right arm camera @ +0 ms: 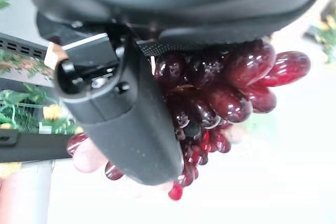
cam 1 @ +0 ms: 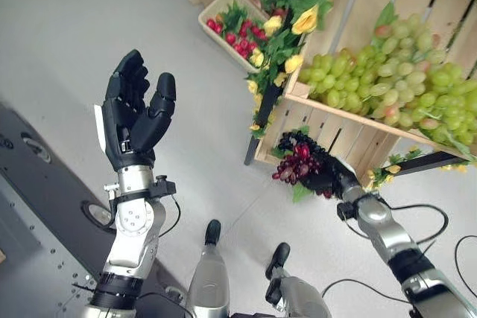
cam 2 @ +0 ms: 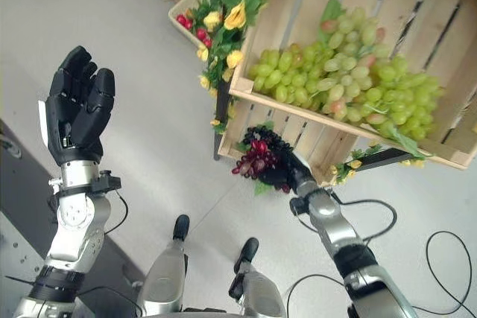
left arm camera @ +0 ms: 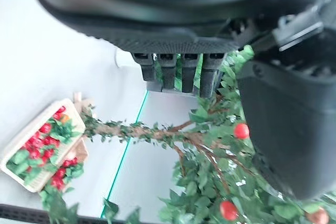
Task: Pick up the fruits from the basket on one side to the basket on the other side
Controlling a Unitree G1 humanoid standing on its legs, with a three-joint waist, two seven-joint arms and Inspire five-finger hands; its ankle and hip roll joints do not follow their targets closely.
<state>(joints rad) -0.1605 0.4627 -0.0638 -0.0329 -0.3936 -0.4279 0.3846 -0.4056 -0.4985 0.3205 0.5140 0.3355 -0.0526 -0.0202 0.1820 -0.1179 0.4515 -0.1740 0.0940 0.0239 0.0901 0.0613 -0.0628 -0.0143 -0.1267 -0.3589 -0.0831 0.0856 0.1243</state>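
My right hand point(cam 1: 333, 177) is low, in front of the wooden crate point(cam 1: 328, 130), and is shut on a bunch of dark red grapes point(cam 1: 297, 161). In the right wrist view its thumb point(right arm camera: 126, 124) lies across the bunch of dark red grapes point(right arm camera: 226, 87), which hangs past the palm. Above, a heap of green grapes point(cam 1: 395, 72) lies along the front of the tilted crate. My left hand point(cam 1: 134, 113) is raised over the floor at the left, open, with relaxed fingers and nothing in it. A pale basket of small red fruits point(cam 1: 232, 26) sits on the floor further back.
Yellow flowers and leaves point(cam 1: 287, 31) trim the crate's left edge, along a dark post point(cam 1: 261, 121). A grey platform point(cam 1: 45, 184) runs along the lower left. The left wrist view looks past my fingers point(left arm camera: 178, 72) to a small leafy tree with red fruits point(left arm camera: 210, 150).
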